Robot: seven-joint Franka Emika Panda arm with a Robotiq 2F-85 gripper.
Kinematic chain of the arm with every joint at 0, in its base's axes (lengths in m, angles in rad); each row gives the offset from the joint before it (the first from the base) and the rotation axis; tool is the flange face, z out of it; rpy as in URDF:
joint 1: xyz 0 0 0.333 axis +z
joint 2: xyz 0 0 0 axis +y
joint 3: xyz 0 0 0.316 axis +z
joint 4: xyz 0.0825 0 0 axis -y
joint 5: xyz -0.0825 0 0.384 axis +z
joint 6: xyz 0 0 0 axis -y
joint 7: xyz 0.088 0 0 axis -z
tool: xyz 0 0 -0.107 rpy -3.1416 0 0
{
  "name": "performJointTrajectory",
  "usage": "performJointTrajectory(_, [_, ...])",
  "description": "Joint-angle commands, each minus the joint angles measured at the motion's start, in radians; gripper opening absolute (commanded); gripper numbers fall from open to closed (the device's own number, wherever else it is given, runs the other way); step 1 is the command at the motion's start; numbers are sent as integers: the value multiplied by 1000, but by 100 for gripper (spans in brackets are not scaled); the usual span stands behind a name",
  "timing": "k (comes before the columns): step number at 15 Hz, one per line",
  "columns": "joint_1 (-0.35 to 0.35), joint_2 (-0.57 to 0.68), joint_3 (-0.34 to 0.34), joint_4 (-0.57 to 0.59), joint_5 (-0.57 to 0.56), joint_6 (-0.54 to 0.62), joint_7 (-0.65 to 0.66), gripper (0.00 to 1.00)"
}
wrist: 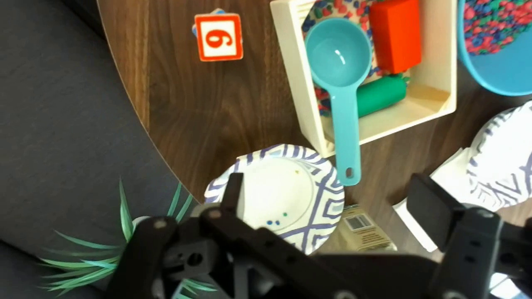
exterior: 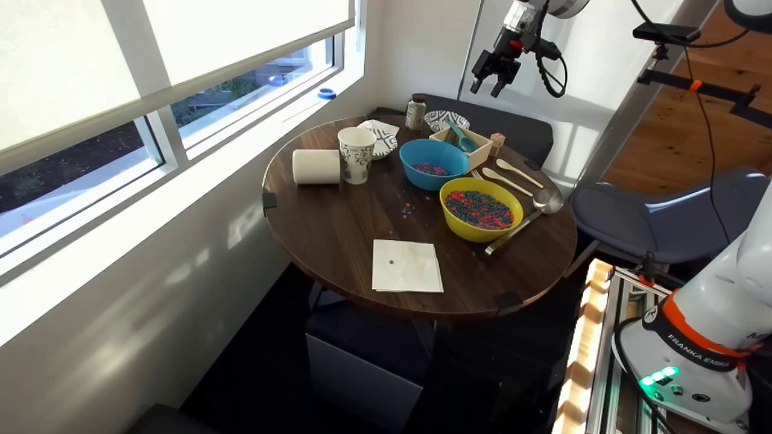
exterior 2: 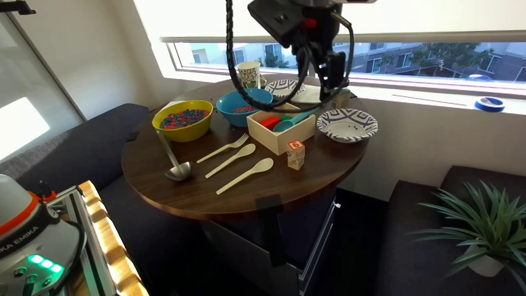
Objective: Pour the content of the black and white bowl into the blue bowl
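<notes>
A white paper bowl with a dark zigzag pattern stands at the table's edge beside the wooden box, in both exterior views (exterior: pixel 446 118) (exterior 2: pixel 337 130) and the wrist view (wrist: pixel 320 218). A few small beads lie in it. A similar patterned bowl stands farther along the table (exterior: pixel 384 143) (exterior 2: pixel 283 86) (wrist: pixel 513 160); I cannot tell what it holds. The blue bowl (exterior: pixel 422 181) (exterior 2: pixel 235 118) (wrist: pixel 501 79) holds some coloured beads. My gripper (exterior: pixel 485 89) (exterior 2: pixel 331 84) (wrist: pixel 328 182) is open and empty, high above the table; one finger overlaps the nearer patterned bowl in the wrist view.
A wooden box (exterior 2: pixel 265 135) with a teal scoop (wrist: pixel 347 124) stands between the blue and nearer patterned bowls. Around are a bottle (exterior: pixel 415 113), stacked blocks (exterior 2: pixel 296 155), a yellow bowl of beads (exterior: pixel 482 234), a ladle (exterior 2: pixel 178 171), a paper cup (exterior: pixel 356 155) and a paper roll (exterior: pixel 316 167).
</notes>
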Motion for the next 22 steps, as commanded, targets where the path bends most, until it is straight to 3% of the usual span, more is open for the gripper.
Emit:
performJointTrajectory(1, [-67,99,36,84,47,17,10,100])
performJointTrajectory(11, [-135,281,76,204,41,66,151,100])
performJointTrajectory(21, [-146,387,117,256,44,162,240,100])
performJointTrajectory(22, [-146,394,122,263,46,167,243,94])
